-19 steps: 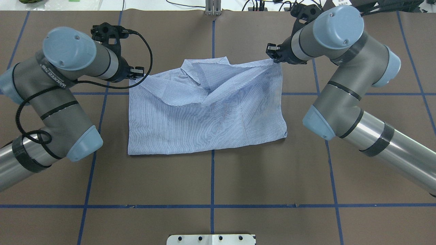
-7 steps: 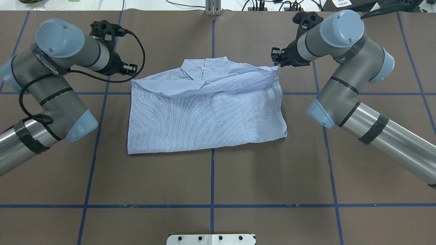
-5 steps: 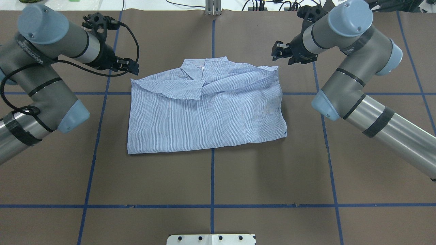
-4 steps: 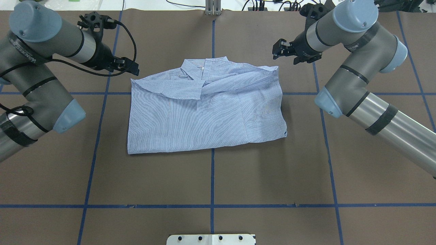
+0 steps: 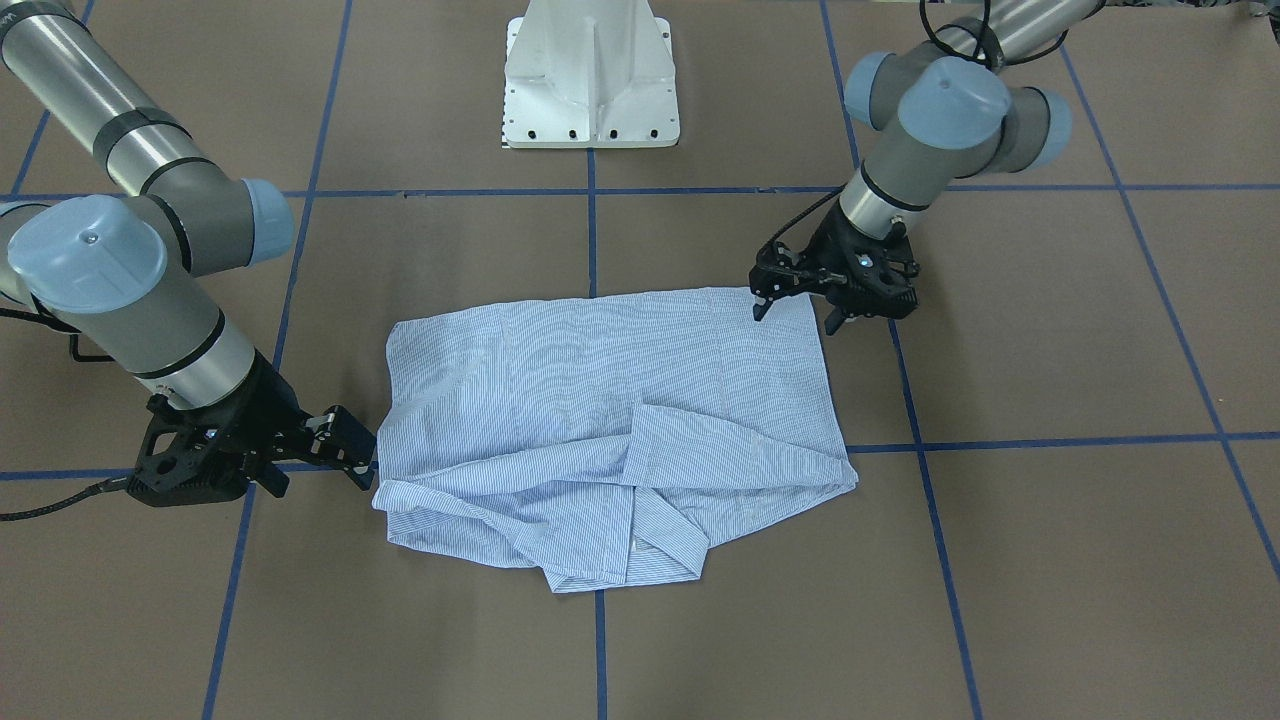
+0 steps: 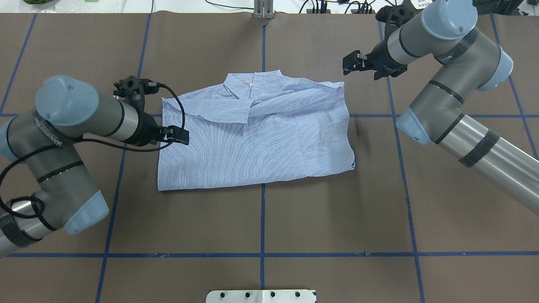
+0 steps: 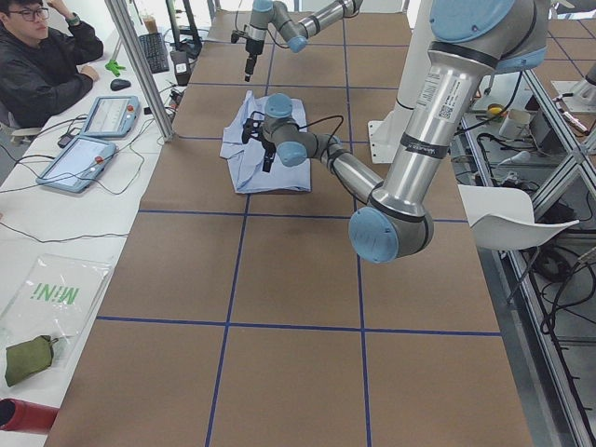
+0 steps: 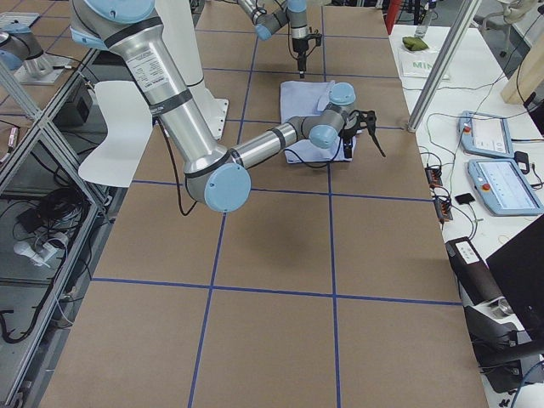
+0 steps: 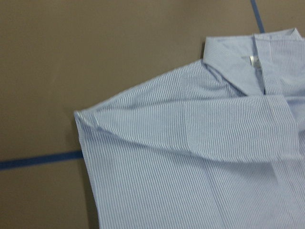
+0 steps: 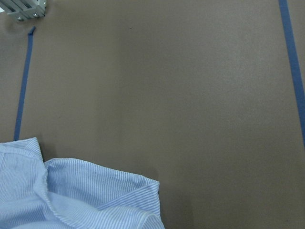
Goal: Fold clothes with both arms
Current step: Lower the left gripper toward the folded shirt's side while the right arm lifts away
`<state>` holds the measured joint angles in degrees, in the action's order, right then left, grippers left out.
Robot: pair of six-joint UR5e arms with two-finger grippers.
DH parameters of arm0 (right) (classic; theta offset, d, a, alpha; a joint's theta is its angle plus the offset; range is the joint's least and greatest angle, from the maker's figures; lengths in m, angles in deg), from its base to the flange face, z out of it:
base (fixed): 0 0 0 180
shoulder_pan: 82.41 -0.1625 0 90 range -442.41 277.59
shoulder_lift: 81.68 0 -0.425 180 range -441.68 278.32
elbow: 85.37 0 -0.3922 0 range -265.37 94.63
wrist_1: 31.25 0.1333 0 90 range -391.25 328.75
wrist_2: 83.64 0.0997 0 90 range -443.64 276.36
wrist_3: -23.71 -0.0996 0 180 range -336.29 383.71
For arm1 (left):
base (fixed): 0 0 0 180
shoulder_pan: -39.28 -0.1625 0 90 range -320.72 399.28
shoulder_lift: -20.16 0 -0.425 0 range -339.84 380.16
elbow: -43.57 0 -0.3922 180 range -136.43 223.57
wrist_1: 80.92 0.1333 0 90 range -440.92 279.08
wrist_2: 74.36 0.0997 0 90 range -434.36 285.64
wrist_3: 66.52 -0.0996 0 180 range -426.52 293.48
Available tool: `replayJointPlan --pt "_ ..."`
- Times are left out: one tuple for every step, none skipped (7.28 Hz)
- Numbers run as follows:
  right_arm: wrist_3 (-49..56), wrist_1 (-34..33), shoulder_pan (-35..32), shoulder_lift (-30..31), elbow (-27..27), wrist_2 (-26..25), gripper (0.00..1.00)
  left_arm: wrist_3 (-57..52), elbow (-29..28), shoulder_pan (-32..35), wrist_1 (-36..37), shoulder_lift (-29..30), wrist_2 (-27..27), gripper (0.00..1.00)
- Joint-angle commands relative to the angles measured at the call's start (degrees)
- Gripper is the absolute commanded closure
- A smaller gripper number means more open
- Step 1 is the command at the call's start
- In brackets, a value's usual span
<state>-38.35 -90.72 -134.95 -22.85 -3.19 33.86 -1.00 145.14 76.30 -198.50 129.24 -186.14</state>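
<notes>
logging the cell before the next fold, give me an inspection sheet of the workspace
surface: brown paper table with blue tape grid.
job's things: striped shirt lies folded, sleeves crossed below the collar, ungripped.
clutter: nothing seen on the paper.
grippers: left gripper open above the shirt's side edge; right gripper looks open beside the collar-end corner.
cables: black cable loops from the left wrist across the shirt's corner.
surroundings: seated person at a side bench with two tablets; white chair.
</notes>
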Motion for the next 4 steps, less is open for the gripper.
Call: replayJointPlan --pt "0.09 0.23 -0.01 0.14 0.00 -0.17 0.00 2.51 0.47 -3.35 -0.02 -2.20 1.57 0.00" --pt "0.01 0.23 -0.01 0.23 0.00 -0.17 0.00 2.51 -0.31 -3.35 -0.02 -2.55 1.57 0.00" --pt "0.01 0.23 0.16 0.31 0.00 -0.17 0.00 2.51 -0.32 -3.53 -0.02 -3.17 1.57 0.00" --pt "-0.08 0.32 0.51 0.40 -0.09 -0.43 0.00 2.68 -0.15 -4.22 -0.02 -3.78 1.65 0.00"
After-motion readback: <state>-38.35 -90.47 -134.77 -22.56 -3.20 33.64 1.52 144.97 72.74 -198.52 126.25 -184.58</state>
